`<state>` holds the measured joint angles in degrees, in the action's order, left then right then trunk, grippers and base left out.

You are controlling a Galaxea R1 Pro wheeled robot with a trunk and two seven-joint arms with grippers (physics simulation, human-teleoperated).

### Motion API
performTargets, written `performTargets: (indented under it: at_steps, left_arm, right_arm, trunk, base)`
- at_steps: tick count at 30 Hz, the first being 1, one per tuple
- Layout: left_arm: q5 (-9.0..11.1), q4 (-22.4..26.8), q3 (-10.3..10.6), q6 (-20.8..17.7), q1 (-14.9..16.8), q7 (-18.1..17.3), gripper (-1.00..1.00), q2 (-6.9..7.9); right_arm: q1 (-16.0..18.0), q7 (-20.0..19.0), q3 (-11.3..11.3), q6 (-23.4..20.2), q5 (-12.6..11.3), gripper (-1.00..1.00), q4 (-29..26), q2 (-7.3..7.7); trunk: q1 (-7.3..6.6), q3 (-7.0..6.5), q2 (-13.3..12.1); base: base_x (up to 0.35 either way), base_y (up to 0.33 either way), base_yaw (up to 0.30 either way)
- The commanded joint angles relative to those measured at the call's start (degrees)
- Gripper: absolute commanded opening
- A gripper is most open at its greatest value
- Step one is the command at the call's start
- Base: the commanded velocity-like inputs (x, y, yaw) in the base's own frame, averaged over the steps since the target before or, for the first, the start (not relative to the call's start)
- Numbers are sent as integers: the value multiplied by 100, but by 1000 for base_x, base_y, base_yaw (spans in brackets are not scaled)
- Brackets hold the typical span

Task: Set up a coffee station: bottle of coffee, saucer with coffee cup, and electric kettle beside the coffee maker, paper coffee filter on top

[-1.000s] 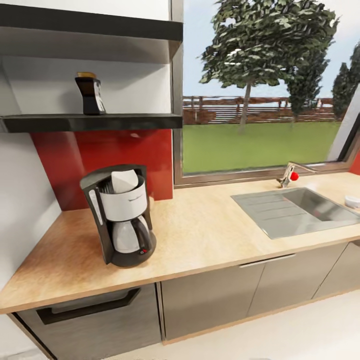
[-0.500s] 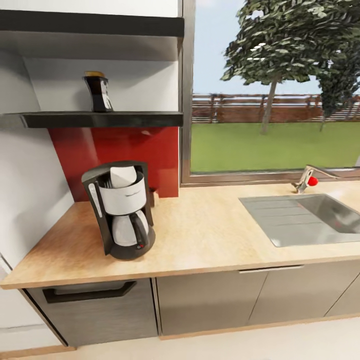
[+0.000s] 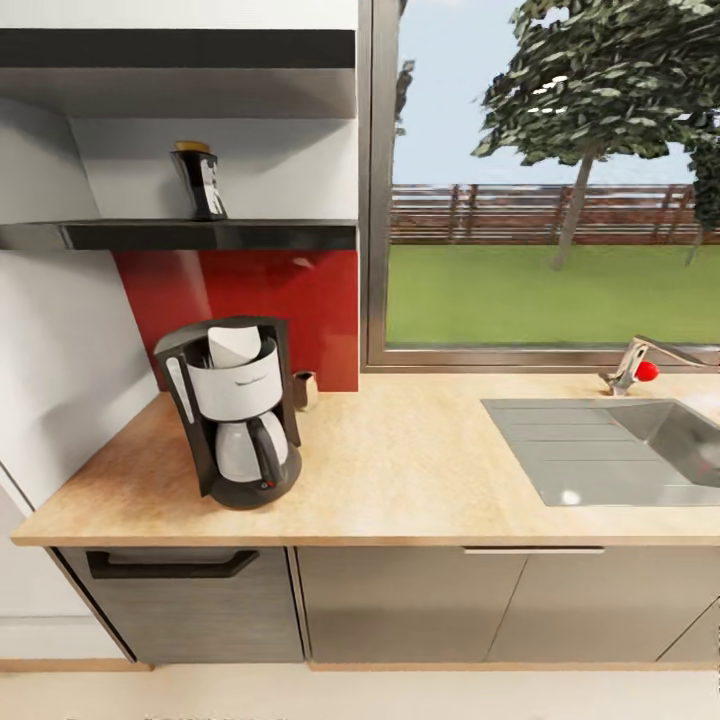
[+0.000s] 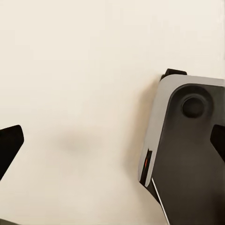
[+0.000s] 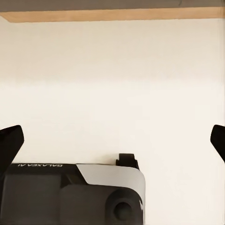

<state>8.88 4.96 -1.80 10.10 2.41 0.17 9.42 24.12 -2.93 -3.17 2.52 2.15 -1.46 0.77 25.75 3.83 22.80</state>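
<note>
The coffee maker (image 3: 232, 412) is seen standing on the worktop (image 3: 420, 470), near its left end, in front of the red wall panel (image 3: 250, 300). Something white, likely a paper filter, is seen in its open top. The bottle of coffee (image 3: 202, 181) is seen up on the dark shelf (image 3: 200, 235), above the coffee maker and a little to the left of it. A small brown thing (image 3: 305, 389) is seen just behind the coffee maker; what it is cannot be told. A sink (image 3: 620, 455) and a tap (image 3: 635, 365) are seen far to the right.

The step in hand is judged to be getting close to the shelf, so the bottle can be reached. It is best done slowly, with the base stopped square to the worktop and the bottle kept in the middle of the head view. An arm should be lifted only when the shelf is near enough.

The bottle stands upright. Its long side runs up and down, with the cap on top. A grip from the side, around its middle, is judged best.

The left gripper (image 4: 112, 145) is pointed down at the pale floor, and its dark fingers are held wide apart. The right gripper (image 5: 112, 140) is held the same way, fingers wide apart, with nothing between them.
</note>
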Motion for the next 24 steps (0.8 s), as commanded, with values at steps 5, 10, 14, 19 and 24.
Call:
performTargets:
  at_steps: [5,10,14,19,24]
  left_arm:
    - [0,8,20,12,10,-2,100,-2]
    - [-49,28,52,16,25,-7,100,-2]
    - [-57,44,61,22,73,-8,100,36]
    - [-64,502,63,24,90,-8,100,64]
    - [-70,1342,65,22,87,-22,100,72]
  right_arm:
    - [5,-23,-34,21,22,100,6,2]
    - [5,-23,-34,23,22,100,6,4]
    - [5,-26,-34,23,22,100,6,23]
    - [5,-3,-28,29,22,100,6,27]
    - [5,14,-26,29,22,100,6,28]
  trunk:
    - [3,13,12]
    - [3,13,12]
    - [3,13,12]
    - [3,13,12]
    - [3,13,12]
  base:
    - [-9,-49,7]
    - [-1,-7,1]
    - [0,-1,0]
    - [0,0,0]
    - [0,0,0]
